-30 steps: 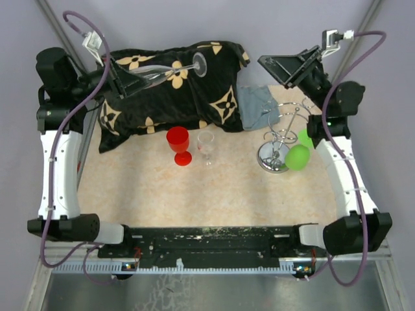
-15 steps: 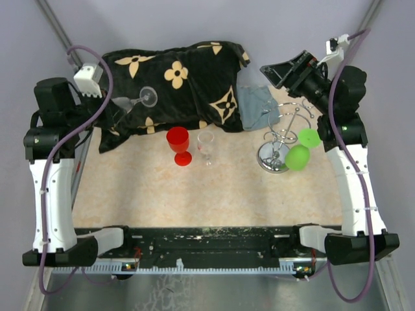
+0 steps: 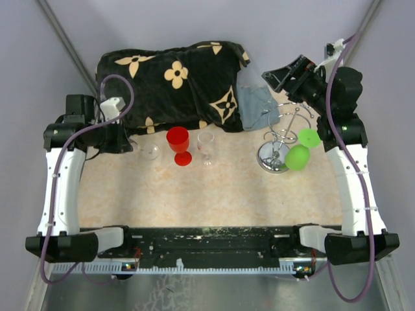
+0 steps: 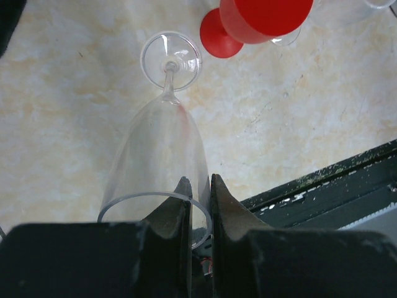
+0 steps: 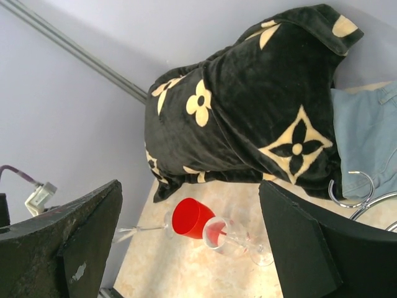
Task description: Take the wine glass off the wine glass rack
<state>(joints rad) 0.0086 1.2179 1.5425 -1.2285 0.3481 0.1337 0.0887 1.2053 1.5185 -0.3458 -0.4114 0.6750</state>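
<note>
My left gripper (image 3: 128,140) is shut on the rim of a clear wine glass (image 3: 150,152). It holds the glass tilted, with the foot low over the table just left of a red glass (image 3: 178,144). In the left wrist view the fingers (image 4: 197,186) pinch the rim, with the bowl (image 4: 158,155) and foot beyond. The silver wire wine glass rack (image 3: 280,139) stands at the right, and a green glass (image 3: 297,157) hangs on it. My right gripper (image 3: 290,72) is open and empty, raised behind the rack. In its own view the jaws (image 5: 191,186) stand wide apart.
A second clear glass (image 3: 206,146) stands right of the red one. A black flowered pillow (image 3: 175,84) lies along the back, with a blue-grey cloth (image 3: 257,107) beside it. A rack loop (image 5: 352,186) shows in the right wrist view.
My left arm swung from over the pillow toward the near left, carrying the clear glass down toward the table beside the red glass. The right arm came down slightly, then stayed.
</note>
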